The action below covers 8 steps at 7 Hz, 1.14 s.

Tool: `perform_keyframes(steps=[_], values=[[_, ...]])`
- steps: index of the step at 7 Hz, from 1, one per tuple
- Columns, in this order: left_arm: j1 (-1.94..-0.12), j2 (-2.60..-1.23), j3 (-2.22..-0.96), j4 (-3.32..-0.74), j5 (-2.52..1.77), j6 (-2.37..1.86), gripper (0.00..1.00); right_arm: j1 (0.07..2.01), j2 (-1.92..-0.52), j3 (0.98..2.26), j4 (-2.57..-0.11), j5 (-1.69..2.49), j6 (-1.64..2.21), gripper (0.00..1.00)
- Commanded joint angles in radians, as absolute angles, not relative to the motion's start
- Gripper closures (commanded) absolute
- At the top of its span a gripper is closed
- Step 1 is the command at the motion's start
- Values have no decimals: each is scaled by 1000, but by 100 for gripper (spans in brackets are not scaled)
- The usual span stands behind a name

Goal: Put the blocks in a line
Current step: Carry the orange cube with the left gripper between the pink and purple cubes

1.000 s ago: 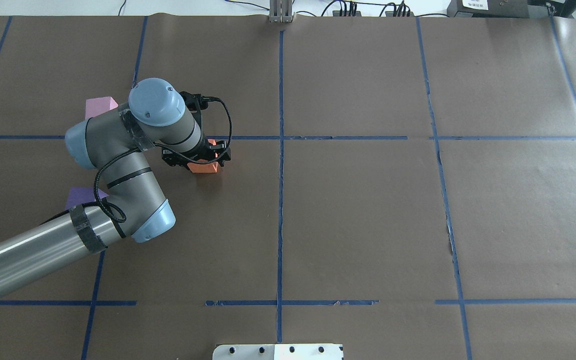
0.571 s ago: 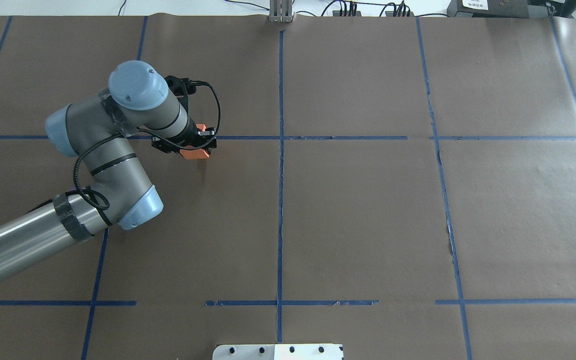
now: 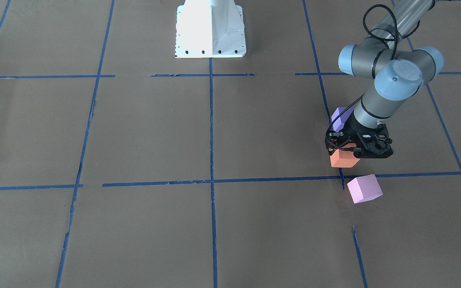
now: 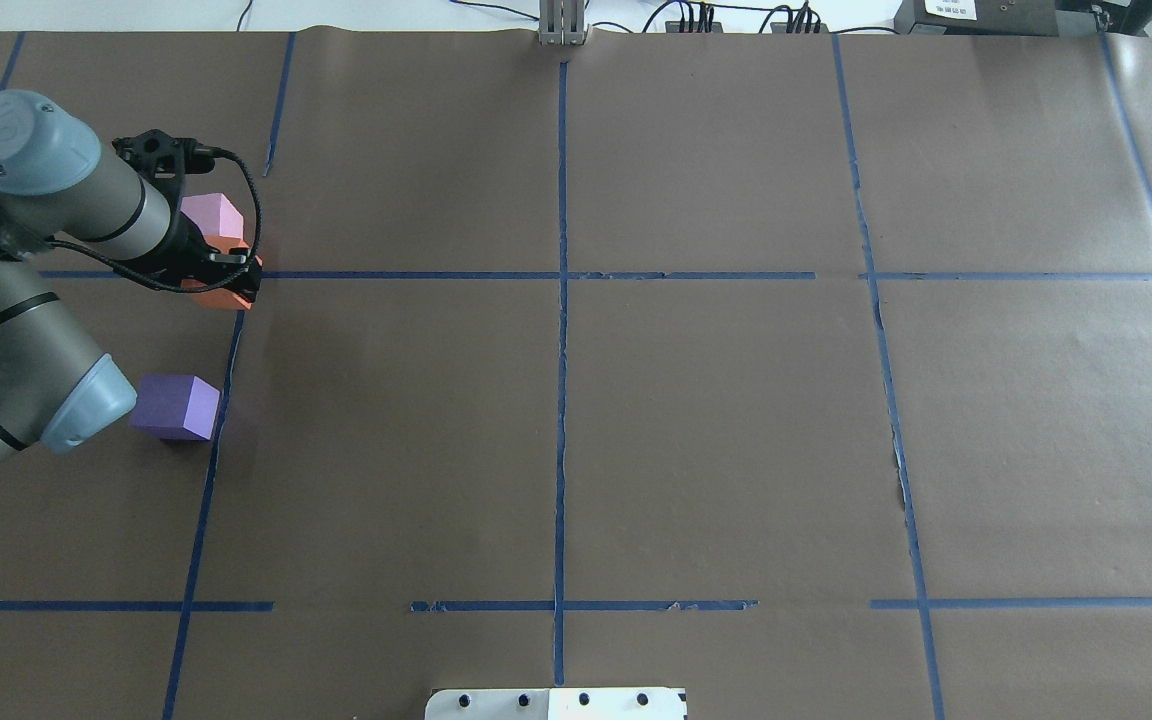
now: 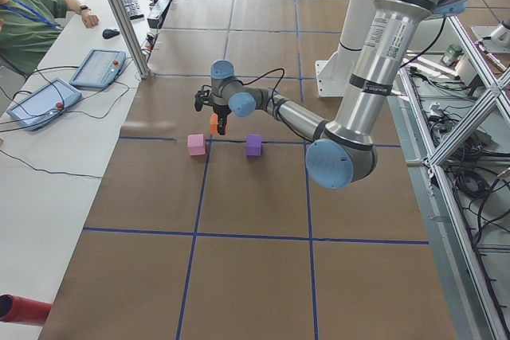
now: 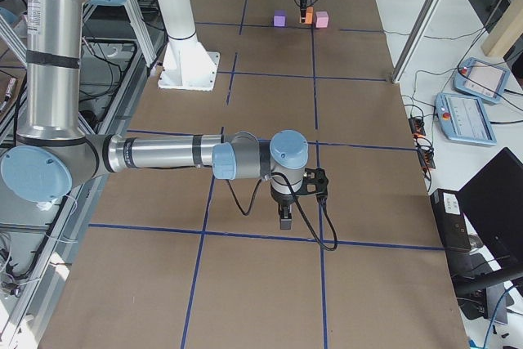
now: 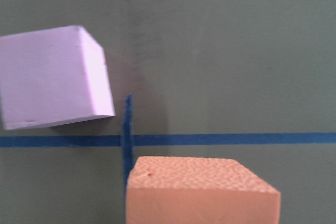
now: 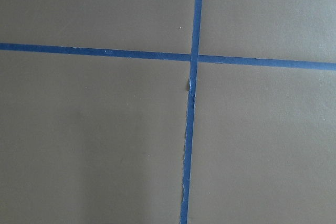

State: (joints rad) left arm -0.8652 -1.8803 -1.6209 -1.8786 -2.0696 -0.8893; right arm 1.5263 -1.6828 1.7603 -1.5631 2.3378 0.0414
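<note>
The left claw (image 3: pixel 345 151) pinches the orange block (image 3: pixel 342 161) across opposite flat faces. It looks light, foam-soft and grippy, so gentle pressure should suffice. The right claw (image 6: pixel 283 221): empty; open or closed, cannot tell.

Orange blk (image 3: pixel 343 161) x1, purple blk (image 4: pixel 176 407) x1, pink blk (image 3: pixel 364 189) x1; arms (image 4: pixel 6 330) (image 6: pixel 155 154) x2.

Robotics lab; teach pendants (image 5: pixel 97 68), aluminium frame (image 5: pixel 121 17), tape-gridded paper table (image 4: pixel 736 450); operator (image 5: pixel 20 29).

Brown paper-covered table (image 4: pixel 716 420), blue tape grid (image 4: pixel 560 450), pale pink block (image 4: pixel 213 215) and purple block (image 4: pixel 176 407) lying apart on it
</note>
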Motion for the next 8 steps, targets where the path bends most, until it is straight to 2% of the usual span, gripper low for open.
perform_keyframes(steps=[1,2,3,4,6,8], values=[[-865,-1847,-1603,-1887,-2075,-861,85,1526,-1683,1759,-1563,2338,41,0],[-859,-1865,-1579,-1891,-2082,-870,78,1526,-1683,1761,-1563,2338,41,0],[-859,-1867,-1560,-1893,-2083,-870,75,1526,-1683,1761,-1563,2338,41,0],[-858,-1870,-1537,-1893,-2098,-865,57,1526,-1683,1759,-1563,2338,41,0],[-857,-1871,-1539,-1893,-2102,-867,0,1526,-1683,1759,-1563,2338,41,0],[-891,-1865,-1566,-1885,-2188,-851,0,1526,-1683,1759,-1563,2338,41,0]])
